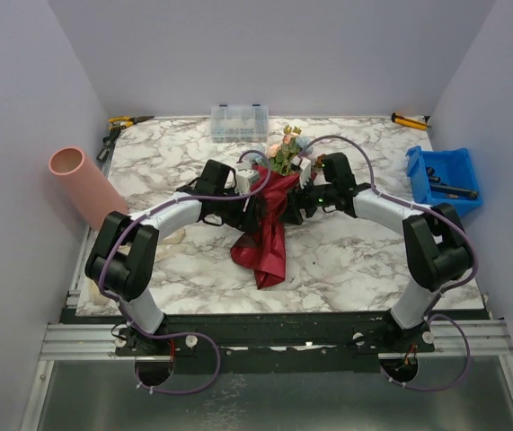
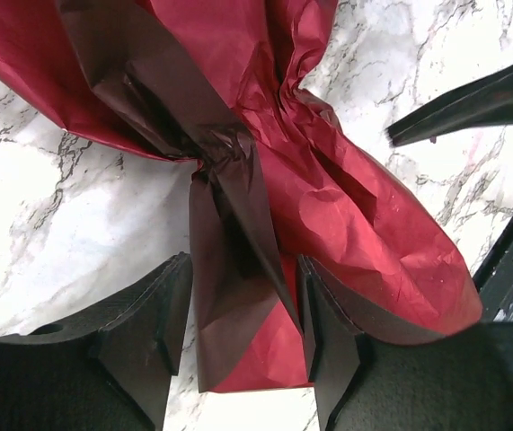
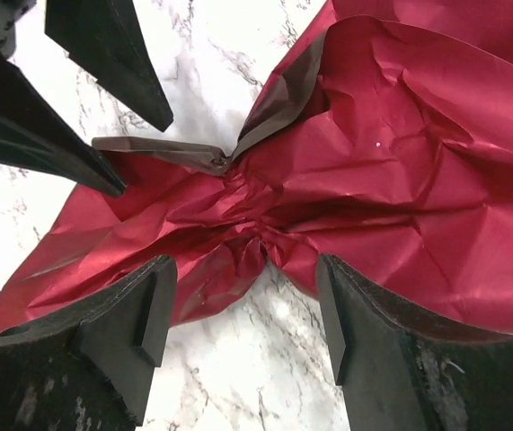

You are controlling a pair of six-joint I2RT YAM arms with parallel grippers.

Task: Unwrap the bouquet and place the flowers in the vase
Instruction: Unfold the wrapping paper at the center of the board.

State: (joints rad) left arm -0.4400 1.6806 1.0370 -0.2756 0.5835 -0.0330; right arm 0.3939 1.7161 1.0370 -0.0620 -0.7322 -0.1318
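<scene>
Bouquet (image 1: 269, 215): maroon crinkled-paper bundle of artificial flowers, well right of the salmon-pink tube vase (image 1: 81, 180).
Handling: light, soft, tearable — take the cinched waist.
Left gripper (image 2: 244, 265): half open astride the wrap's tail, unclamped.
Right gripper (image 3: 244, 265): wide, empty.

The bouquet (image 1: 265, 229) is wrapped in maroon, the vase (image 1: 84, 184) salmon-pink, the table (image 1: 355, 260) white marble (grey-veined).

Left arm (image 1: 171, 215) and right arm (image 1: 386, 206) bend inward; left hand (image 2: 243, 305) jaws apart; right hand (image 3: 247, 296) likewise.
</scene>
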